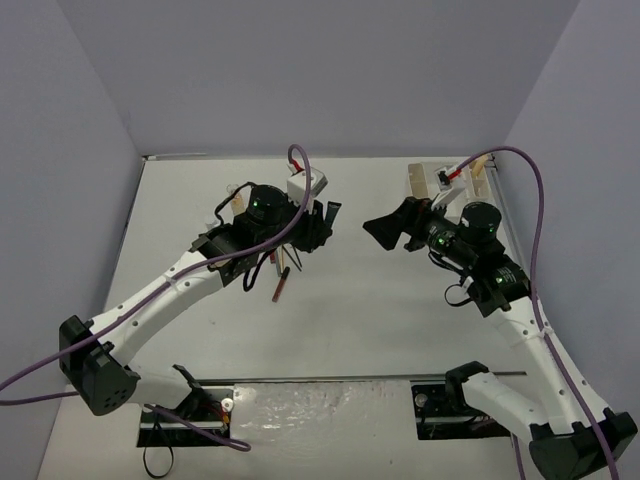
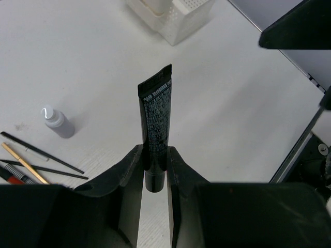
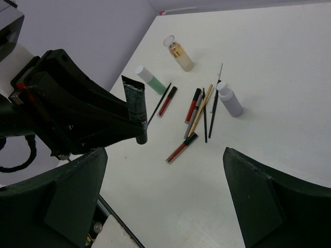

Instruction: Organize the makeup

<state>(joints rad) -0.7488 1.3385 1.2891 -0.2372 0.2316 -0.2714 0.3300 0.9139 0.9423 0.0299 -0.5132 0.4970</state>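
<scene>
Two hands face each other above the white table (image 3: 289,62), fingertips a little apart. The left hand (image 2: 155,173) is closed narrow on a black plastic squeeze tube with fine white print (image 2: 156,121). Its fingers (image 2: 126,170) pinch the tube near the cap end, and the flat crimped end sticks out past the fingertips, clear of the table. The right hand (image 3: 165,206) stands wide, with nothing between its fingers (image 3: 67,201); the held tube hangs ahead of it.

Most of the remaining makeup lies loose on the table below and beside the left hand, beyond the tube as the right hand sees it. A small green bottle with a white cap (image 3: 150,80) is closest to the left hand, with a small amber bottle with a clear cap (image 3: 181,56) farther out. A small grey-purple bottle with a white cap (image 3: 229,99) lies at the far side of the cluster. Between the bottles are thin black pencils (image 3: 213,106), a tan flat stick (image 3: 200,110) and slim red tubes (image 3: 167,101). One red-and-black tube (image 3: 181,147) is nearest the right hand. A white compartmented plastic box (image 2: 176,18) stands ahead of the left hand's fingertips
</scene>
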